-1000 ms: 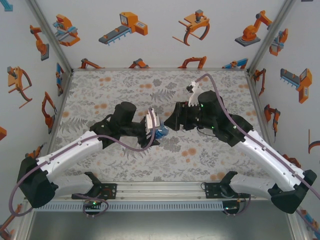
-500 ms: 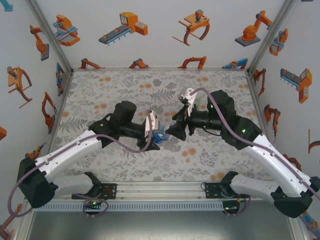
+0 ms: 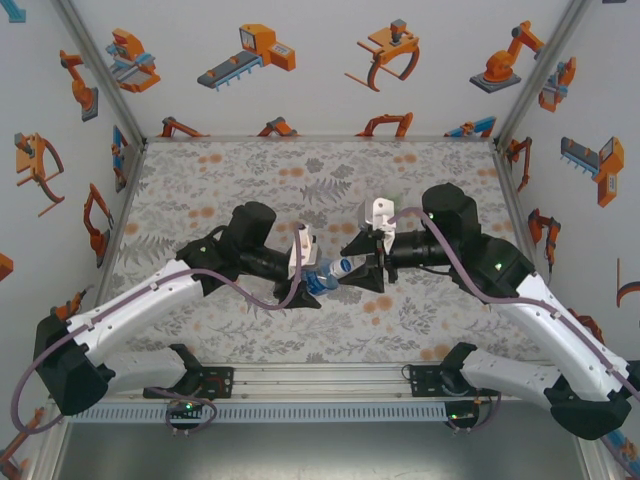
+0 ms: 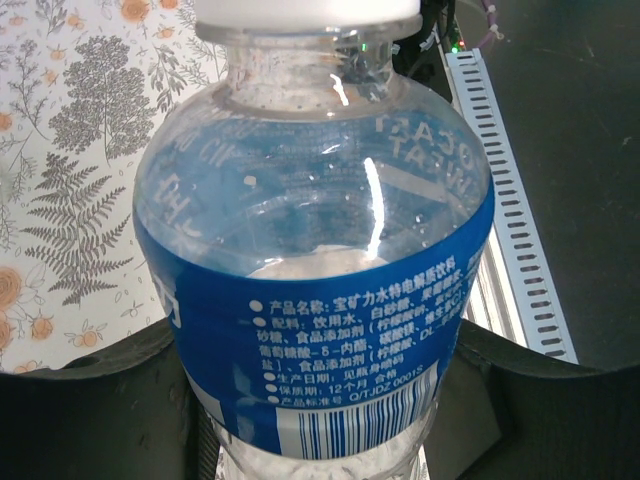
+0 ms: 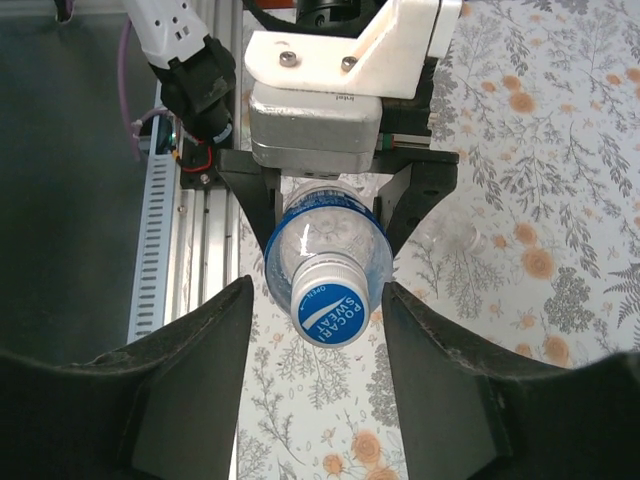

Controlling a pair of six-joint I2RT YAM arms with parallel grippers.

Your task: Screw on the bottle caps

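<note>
Clamping blue-label bottle (image 3: pixel 328 274) in left claw (image 3: pixel 309 284), holding it sideways above worktop (image 3: pixel 200 180); flanking its white cap (image 5: pixel 331 307) with right claw (image 3: pixel 352 272) parted, touching nothing.

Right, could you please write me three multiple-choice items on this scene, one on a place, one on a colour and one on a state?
1. Where is the clear plastic bottle with the blue label?
A: clamped in the left gripper, off the table
B: standing on the table
C: lying by the far wall

2. What colour is its label?
A: green
B: blue
C: red

3. How is the bottle's mouth?
A: bare
B: crushed
C: covered by a small round plastic cap with a blue-and-white top

Answers:
1 A, the right wrist view looks straight along the held bottle.
2 B, the printed band is blue.
3 C, the cap sits on the neck in both wrist views.
</note>
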